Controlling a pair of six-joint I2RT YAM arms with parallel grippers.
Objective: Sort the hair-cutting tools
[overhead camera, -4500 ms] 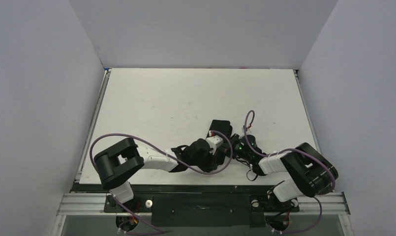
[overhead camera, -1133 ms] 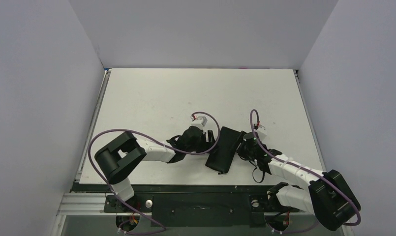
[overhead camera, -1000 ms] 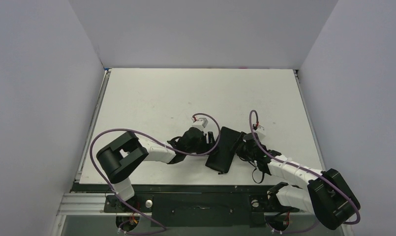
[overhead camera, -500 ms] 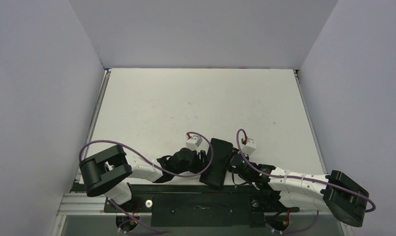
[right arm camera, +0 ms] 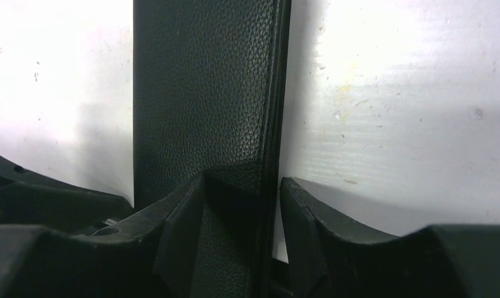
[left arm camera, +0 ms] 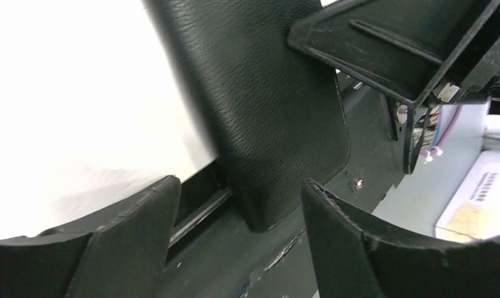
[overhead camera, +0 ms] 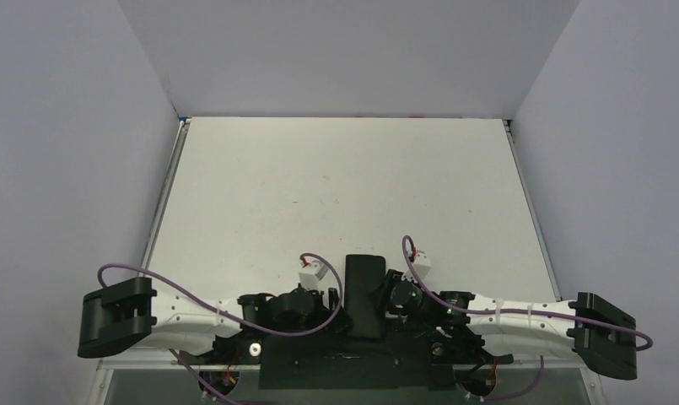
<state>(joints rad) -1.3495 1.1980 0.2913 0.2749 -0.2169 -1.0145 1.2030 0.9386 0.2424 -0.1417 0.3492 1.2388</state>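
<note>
A flat black zip case [overhead camera: 365, 291] lies lengthwise at the table's near edge, its near end hanging over the edge [left arm camera: 278, 205]. The scissors and comb are out of view. My left gripper [overhead camera: 334, 306] sits low just left of the case, open [left arm camera: 240, 185], with nothing between its fingers and the case's overhanging end just beyond them. My right gripper [overhead camera: 385, 297] is at the case's right side. Its jaws [right arm camera: 242, 183] straddle the zip edge of the case [right arm camera: 204, 93]: the left finger lies over the case top, and a thin gap shows by the right finger.
The white table [overhead camera: 319, 186] stretches away behind the case, enclosed by grey walls. Both arms lie stretched low along the near edge over the black base plate [overhead camera: 344, 364]. The right arm's black frame [left arm camera: 409, 43] shows close by in the left wrist view.
Both arms have pulled back to the near edge. The case came with them, turning from slanted to straight and now overhanging the edge. The left jaws have widened.
</note>
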